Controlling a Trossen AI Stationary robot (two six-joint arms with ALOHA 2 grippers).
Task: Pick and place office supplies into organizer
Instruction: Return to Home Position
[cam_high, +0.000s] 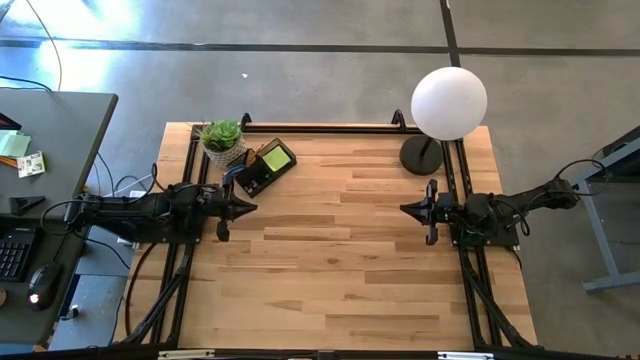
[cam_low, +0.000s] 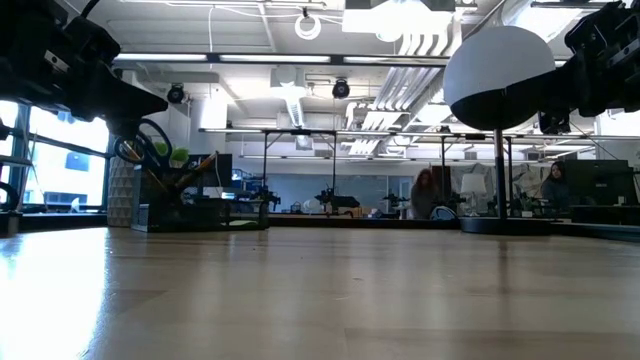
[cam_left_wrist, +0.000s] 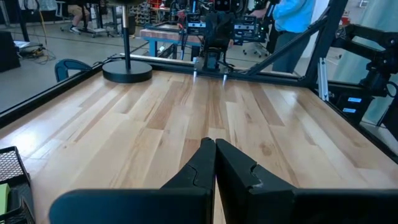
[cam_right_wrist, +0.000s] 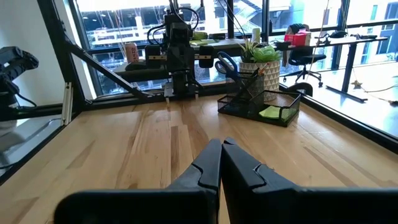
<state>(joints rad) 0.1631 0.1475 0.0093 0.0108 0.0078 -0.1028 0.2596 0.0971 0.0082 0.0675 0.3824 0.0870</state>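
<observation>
The dark mesh organizer (cam_high: 262, 168) stands at the table's far left, next to the left arm. A yellow-green sticky-note pad (cam_high: 276, 158) lies in its tray (cam_right_wrist: 271, 112). Blue-handled scissors (cam_right_wrist: 226, 63) stand upright in its cup. My left gripper (cam_high: 250, 207) is shut and held level above the wood, just near of the organizer, pointing toward the table's right. My right gripper (cam_high: 405, 209) is shut too, level at the right side, pointing left. Neither has anything between its fingers (cam_left_wrist: 214, 144) (cam_right_wrist: 222, 144).
A small green potted plant (cam_high: 222, 137) sits at the far left corner behind the organizer. A white globe lamp (cam_high: 449, 102) on a black round base (cam_high: 421, 155) stands at the far right. Bare wood lies between the two arms. People show in the room beyond.
</observation>
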